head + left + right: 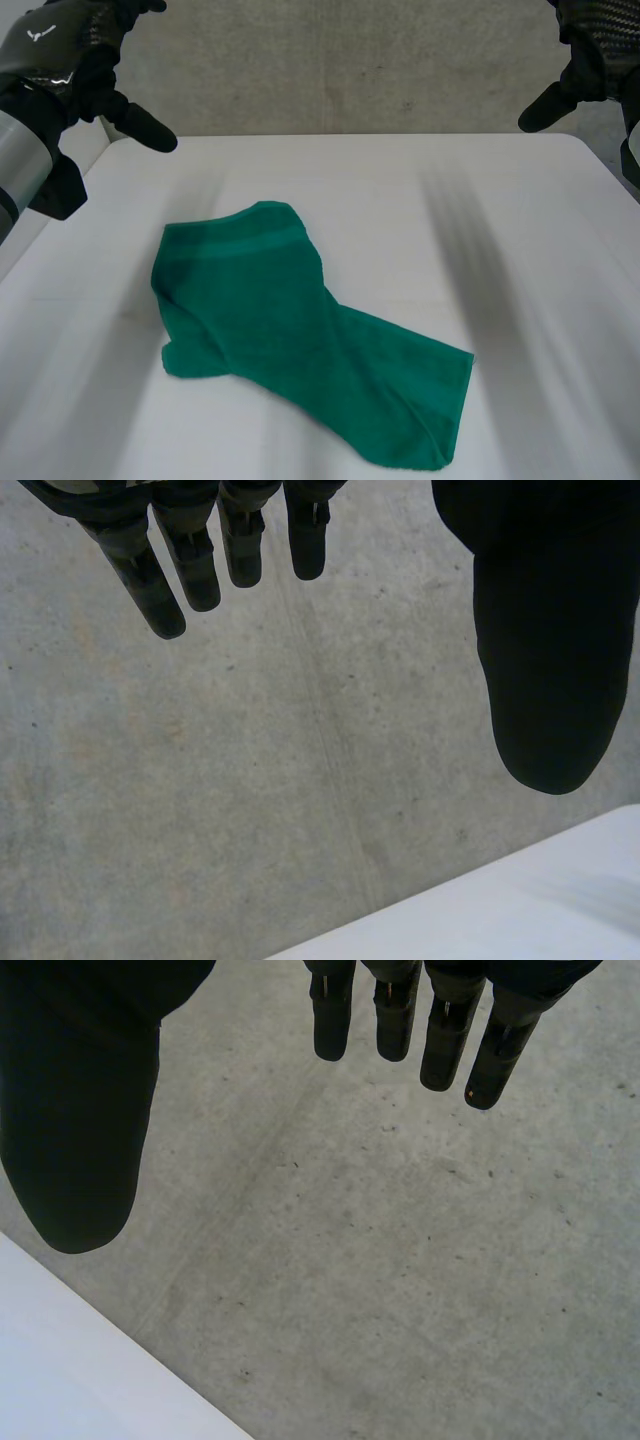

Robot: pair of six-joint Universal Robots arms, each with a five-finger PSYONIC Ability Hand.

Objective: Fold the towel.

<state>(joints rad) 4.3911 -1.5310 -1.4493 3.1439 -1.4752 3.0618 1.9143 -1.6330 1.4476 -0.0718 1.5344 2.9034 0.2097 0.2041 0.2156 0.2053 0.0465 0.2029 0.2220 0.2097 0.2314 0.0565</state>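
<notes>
The towel (300, 340) lay rumpled on the table (450, 180), left of middle and partly doubled over. Pinching a single layer could drag the bunch askew instead of folding it. Its long axis ran diagonally, far-left to near-right. The left hand (70, 60) and right hand (590, 50) hung above the far corners, fingers straight, thumbs wide, holding nothing.

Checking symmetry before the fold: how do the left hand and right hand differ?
The left hand hangs by the far left corner of the table, the right hand by the far right. In the head view the left thumb crosses the table's edge; the right thumb stops short of it. Both are open, empty and clear of the green towel.
</notes>
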